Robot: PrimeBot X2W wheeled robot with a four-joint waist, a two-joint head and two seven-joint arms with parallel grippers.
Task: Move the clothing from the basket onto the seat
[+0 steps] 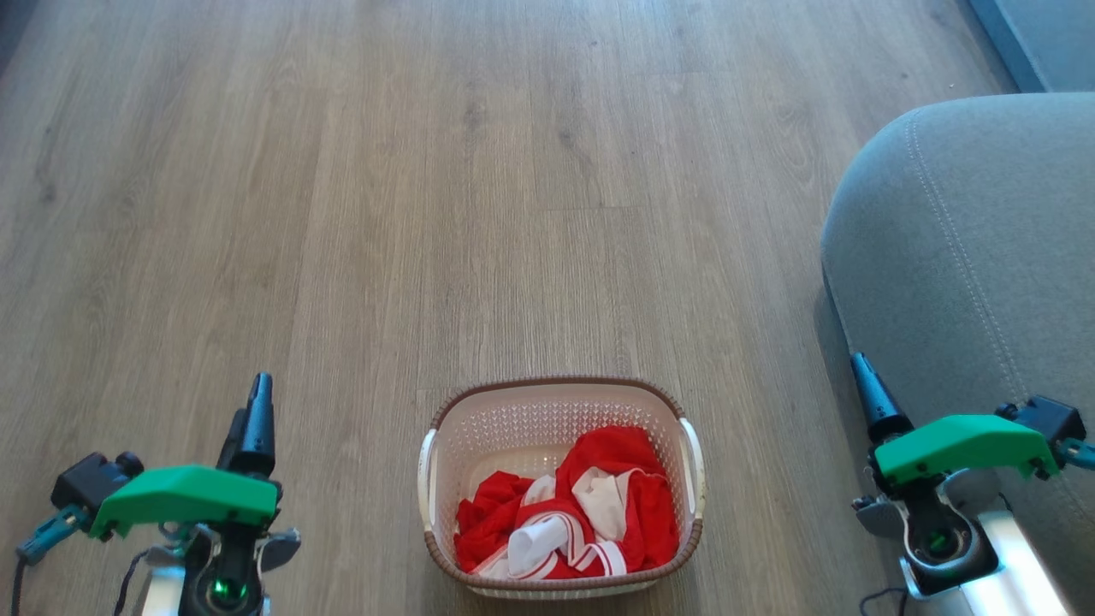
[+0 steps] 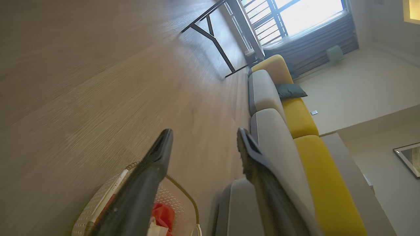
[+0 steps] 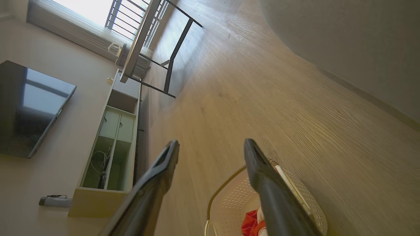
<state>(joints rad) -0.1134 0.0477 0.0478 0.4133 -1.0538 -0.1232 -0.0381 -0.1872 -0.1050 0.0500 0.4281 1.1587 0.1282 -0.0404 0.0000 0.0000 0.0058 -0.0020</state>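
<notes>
The basket (image 1: 556, 382), cream-white with a brown rim, stands on the wood floor straight ahead. In it lies the clothing (image 1: 590, 505), crumpled red fabric with white bands. The grey seat (image 1: 967, 239) rises at the right, its rounded corner close to the basket. My left gripper (image 1: 257, 402) hovers left of the basket, open and empty. My right gripper (image 1: 862, 372) hovers open and empty at the seat's edge, right of the basket. In the left wrist view the left gripper (image 2: 205, 132) points past the basket (image 2: 177, 203), clothing (image 2: 162, 214) and seat (image 2: 275, 141). In the right wrist view the right gripper (image 3: 211, 142) points past the basket (image 3: 236, 200), clothing (image 3: 251, 224) and seat (image 3: 344, 32).
Bare wood floor (image 1: 428, 171) stretches ahead of the basket. A table with black legs (image 2: 213, 36) stands far off by a window. The sofa has yellow backs (image 2: 298, 114) and a dark pillow (image 2: 290, 90). A low cabinet (image 3: 111, 144) and a wall screen (image 3: 29, 108) line the opposite wall.
</notes>
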